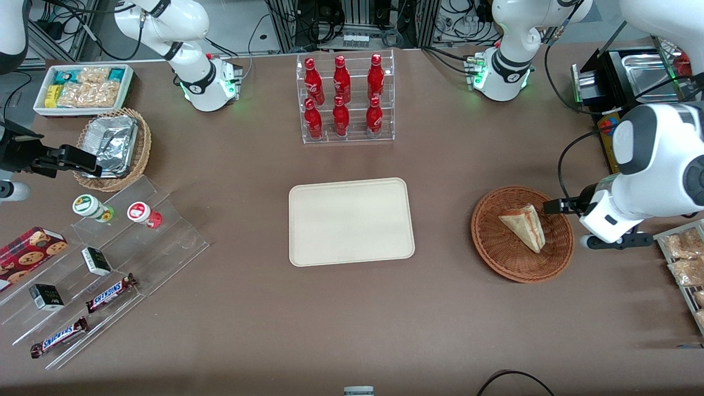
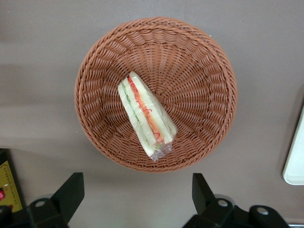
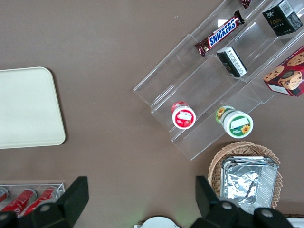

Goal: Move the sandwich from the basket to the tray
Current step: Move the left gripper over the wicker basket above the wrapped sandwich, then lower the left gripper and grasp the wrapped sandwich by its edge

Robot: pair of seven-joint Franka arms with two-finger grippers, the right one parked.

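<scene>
Right of centre in the front view, the pincer [image 1: 553,206] hangs over the basket [image 1: 495,250] rim, fingers [image 2: 71,192] apart. The sandwich [image 2: 146,115] looks light, soft, slippery-wrapped; best gripped gently across its broad bread faces.

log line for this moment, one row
sandwich: in basket | tray: bare | hand: open, above basket edge, not touching sandwich

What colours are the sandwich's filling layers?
Red-orange and green between white bread on the sandwich, clearest in the left wrist view.
</scene>
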